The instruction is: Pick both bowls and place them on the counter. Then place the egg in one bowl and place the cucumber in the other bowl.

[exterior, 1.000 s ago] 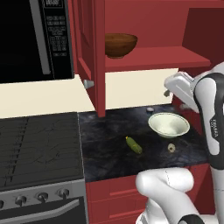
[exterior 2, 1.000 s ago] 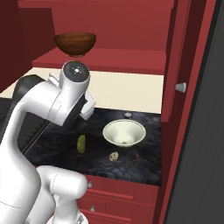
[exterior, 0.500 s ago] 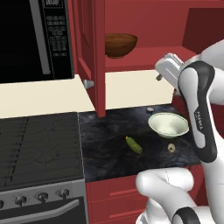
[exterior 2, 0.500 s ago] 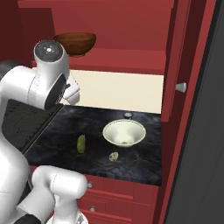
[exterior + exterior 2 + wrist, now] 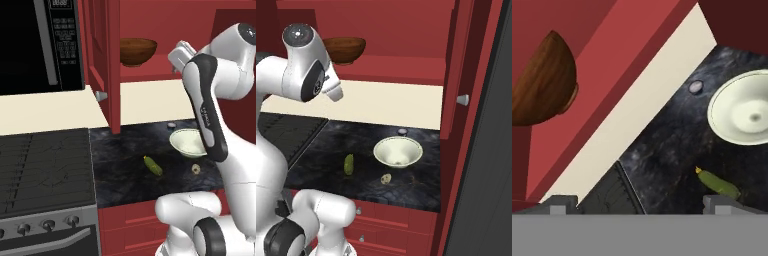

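Hand view: gripper (image 5: pixel 642 206) fingertips barely show at the bottom edge, spread wide, nothing between them. Brown bowl (image 5: pixel 137 51) on the cabinet shelf (image 5: pixel 401 67), cut off at left in hand view. Pale bowl (image 5: pixel 398 152), cucumber (image 5: pixel 349 164), egg (image 5: pixel 386 178) sit apart on the counter (image 5: pixel 125 175); bare stone around them. Arm hides counter's right edge in left base view.

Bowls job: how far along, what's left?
Done: pale bowl sits on the counter. In hand: nothing; the open gripper is raised near the cabinet shelf where the brown bowl sits. Left: that bowl, then egg and cucumber, both loose on the counter.
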Motion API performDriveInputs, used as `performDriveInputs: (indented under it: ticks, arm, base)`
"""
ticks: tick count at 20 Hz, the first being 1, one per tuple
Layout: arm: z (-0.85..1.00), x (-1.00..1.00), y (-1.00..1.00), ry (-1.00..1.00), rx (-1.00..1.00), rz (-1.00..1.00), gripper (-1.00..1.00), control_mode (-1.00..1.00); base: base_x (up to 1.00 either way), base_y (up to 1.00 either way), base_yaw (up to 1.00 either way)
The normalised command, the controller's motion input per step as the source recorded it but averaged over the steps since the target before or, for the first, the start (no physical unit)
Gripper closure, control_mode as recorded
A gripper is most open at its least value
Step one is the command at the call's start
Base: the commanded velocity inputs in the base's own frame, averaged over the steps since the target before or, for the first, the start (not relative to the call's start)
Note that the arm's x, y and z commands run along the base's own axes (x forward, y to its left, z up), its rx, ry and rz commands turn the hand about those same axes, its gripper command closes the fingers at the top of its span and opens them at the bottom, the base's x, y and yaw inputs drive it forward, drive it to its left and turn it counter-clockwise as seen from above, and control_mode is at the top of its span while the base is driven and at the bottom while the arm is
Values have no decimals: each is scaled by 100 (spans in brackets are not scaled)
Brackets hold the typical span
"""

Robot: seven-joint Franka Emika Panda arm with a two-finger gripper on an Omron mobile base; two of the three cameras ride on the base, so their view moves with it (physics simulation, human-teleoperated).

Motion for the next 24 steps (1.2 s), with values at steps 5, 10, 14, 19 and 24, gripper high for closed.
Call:
performDriveInputs:
  ticks: [5,10,14,19,24]
  arm:
    - [27,50,0,0,3,-2,-100,-100]
    - [14,44,-1,-3,9,0,-100,-100]
    - [14,48,0,-1,7,0,-100,-100]
    - [14,52,1,0,4,0,-100,-100]
    - [9,53,7,0,1,0,-100,-100]
  base:
    - [0,0,0]
    - [0,0,0]
    - [0,0,0]
    - [0,0,0]
    - [0,0,0]
